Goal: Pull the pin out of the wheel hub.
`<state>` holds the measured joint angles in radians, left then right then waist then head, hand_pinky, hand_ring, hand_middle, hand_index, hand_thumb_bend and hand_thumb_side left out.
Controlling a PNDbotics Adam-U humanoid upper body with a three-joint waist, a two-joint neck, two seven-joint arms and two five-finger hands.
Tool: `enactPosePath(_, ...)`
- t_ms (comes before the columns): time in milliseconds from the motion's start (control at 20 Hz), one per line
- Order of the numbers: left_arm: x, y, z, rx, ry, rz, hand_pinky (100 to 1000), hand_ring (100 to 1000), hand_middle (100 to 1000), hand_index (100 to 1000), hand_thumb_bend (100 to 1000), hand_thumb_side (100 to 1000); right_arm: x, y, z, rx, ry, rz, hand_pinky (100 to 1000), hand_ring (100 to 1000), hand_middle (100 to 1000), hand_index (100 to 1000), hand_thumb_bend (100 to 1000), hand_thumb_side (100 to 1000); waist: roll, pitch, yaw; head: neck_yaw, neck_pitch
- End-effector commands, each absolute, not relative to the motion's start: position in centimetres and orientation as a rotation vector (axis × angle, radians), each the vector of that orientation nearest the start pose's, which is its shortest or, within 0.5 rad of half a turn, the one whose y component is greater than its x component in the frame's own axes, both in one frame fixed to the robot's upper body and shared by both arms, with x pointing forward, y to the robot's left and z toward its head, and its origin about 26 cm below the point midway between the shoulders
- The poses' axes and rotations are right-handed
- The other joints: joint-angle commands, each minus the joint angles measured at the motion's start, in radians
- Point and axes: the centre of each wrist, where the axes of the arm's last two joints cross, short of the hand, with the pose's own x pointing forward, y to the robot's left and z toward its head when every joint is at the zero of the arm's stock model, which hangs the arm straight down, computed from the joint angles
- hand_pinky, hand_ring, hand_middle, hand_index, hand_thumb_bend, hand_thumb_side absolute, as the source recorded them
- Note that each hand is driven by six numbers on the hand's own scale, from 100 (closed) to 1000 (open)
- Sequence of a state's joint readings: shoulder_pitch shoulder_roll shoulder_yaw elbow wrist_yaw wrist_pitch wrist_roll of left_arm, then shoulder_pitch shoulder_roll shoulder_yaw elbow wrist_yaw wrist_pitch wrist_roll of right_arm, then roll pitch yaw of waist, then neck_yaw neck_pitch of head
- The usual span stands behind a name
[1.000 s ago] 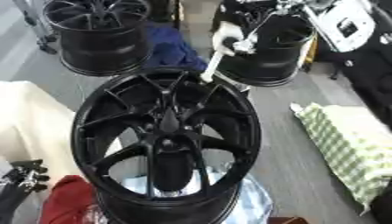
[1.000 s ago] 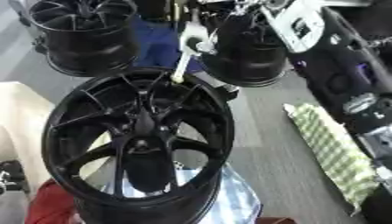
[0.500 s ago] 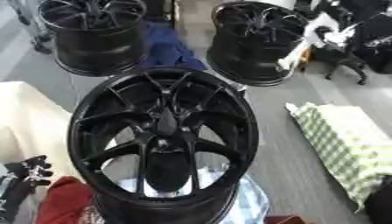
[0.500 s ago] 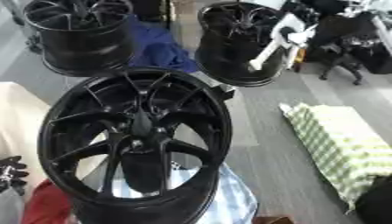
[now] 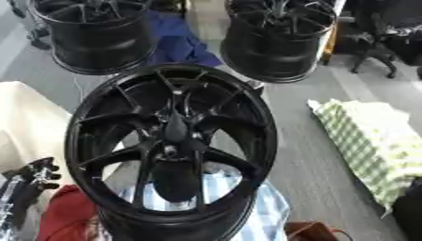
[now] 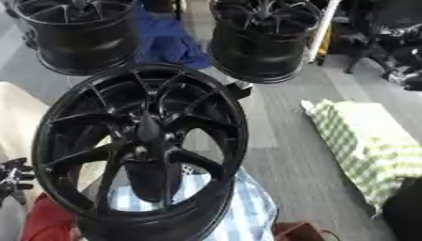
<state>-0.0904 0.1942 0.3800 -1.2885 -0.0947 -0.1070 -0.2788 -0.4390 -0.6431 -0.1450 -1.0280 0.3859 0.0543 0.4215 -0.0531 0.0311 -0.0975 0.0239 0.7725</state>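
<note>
- In the middle of both views stands the black wheel hub, upright on its rim and leaning a little, its spoked face turned up toward the camera.
- The spokes run from a dark centre boss out to the rim; the openings between them are see-through, and through the lower ones a blue-and-white striped cloth shows beneath the wheel.
- No pin can be made out at the hub's centre or along its rim in either view.
- A white rod-like shape stands at the far right beside the far right wheel; whether it is the pin I cannot tell.
- At the lower left edge the robot's left hand shows, black, fingers pointing right and relaxed, holding nothing, just beside the hub's rim but apart from it.
- The right hand appears in no view.
- Close under the left hand lies a red cloth, and left of the hub a cream-coloured surface.
- Behind the hub stand two more black wheels, one far left and one far right, with a blue cloth between them.
- To the right, grey floor lies open between the hub and a green checked cloth.
</note>
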Motion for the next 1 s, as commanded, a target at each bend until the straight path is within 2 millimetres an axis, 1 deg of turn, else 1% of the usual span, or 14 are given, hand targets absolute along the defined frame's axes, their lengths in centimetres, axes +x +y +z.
enactPosePath(50, 27.8, 39.8, -2.4, 0.261, -1.500, -0.121, 634, 664, 636, 801, 100, 518, 34.9, -47.4, 6.5, -0.546, -1.159, 0.529, 787, 811, 839, 936, 100, 569, 0.000, -0.004, 0.005, -0.004, -0.003)
enactPosePath(150, 27.9, 39.8, -2.3, 0.259, -1.503, -0.124, 633, 664, 636, 801, 100, 517, 33.2, -47.2, 3.9, -0.511, -1.187, 0.433, 753, 774, 798, 924, 100, 548, 0.001, -0.002, 0.012, -0.010, -0.003)
enactPosePath(250, 28.1, 39.7, -2.3, 0.256, -1.505, -0.128, 634, 664, 636, 801, 100, 518, 31.8, -46.4, 1.7, -0.483, -1.225, 0.362, 713, 705, 739, 908, 100, 523, 0.001, -0.001, 0.020, -0.018, -0.003)
enactPosePath(300, 28.1, 39.7, -2.3, 0.255, -1.505, -0.131, 634, 664, 636, 801, 100, 518, 31.1, -45.8, 0.8, -0.469, -1.245, 0.338, 713, 705, 739, 908, 100, 523, 0.001, -0.001, 0.024, -0.021, -0.003)
enactPosePath(350, 28.1, 39.6, -2.3, 0.253, -1.505, -0.133, 634, 664, 636, 801, 100, 515, 30.5, -45.0, -0.2, -0.453, -1.267, 0.317, 689, 654, 701, 895, 100, 462, 0.001, -0.002, 0.028, -0.026, -0.003)
enactPosePath(400, 28.1, 39.6, -2.3, 0.252, -1.505, -0.135, 634, 664, 636, 801, 100, 517, 29.9, -44.2, -1.1, -0.438, -1.288, 0.300, 679, 635, 683, 887, 100, 503, 0.001, -0.003, 0.031, -0.030, -0.003)
enactPosePath(550, 28.2, 39.5, -2.3, 0.246, -1.503, -0.143, 632, 663, 635, 801, 100, 516, 27.9, -42.2, -3.2, -0.403, -1.348, 0.233, 650, 580, 624, 859, 100, 492, 0.002, -0.009, 0.039, -0.040, -0.003)
enactPosePath(600, 28.2, 39.4, -2.3, 0.244, -1.501, -0.145, 633, 663, 635, 801, 100, 516, 27.2, -41.6, -3.8, -0.396, -1.367, 0.207, 641, 566, 609, 851, 100, 463, 0.003, -0.011, 0.040, -0.042, -0.003)
enactPosePath(650, 28.2, 39.4, -2.4, 0.243, -1.498, -0.146, 633, 663, 635, 801, 100, 516, 26.5, -41.0, -4.3, -0.389, -1.386, 0.183, 639, 563, 604, 849, 100, 494, 0.003, -0.013, 0.042, -0.045, -0.003)
enactPosePath(900, 28.1, 39.3, -2.8, 0.237, -1.486, -0.160, 633, 663, 635, 801, 100, 516, 22.7, -38.7, -6.7, -0.365, -1.448, 0.076, 622, 536, 576, 821, 100, 503, 0.004, -0.022, 0.051, -0.060, -0.003)
enactPosePath(1000, 28.1, 39.3, -2.9, 0.236, -1.486, -0.163, 633, 663, 635, 801, 100, 517, 22.0, -38.1, -7.8, -0.355, -1.453, 0.030, 617, 531, 570, 819, 100, 500, 0.005, -0.023, 0.053, -0.063, -0.003)
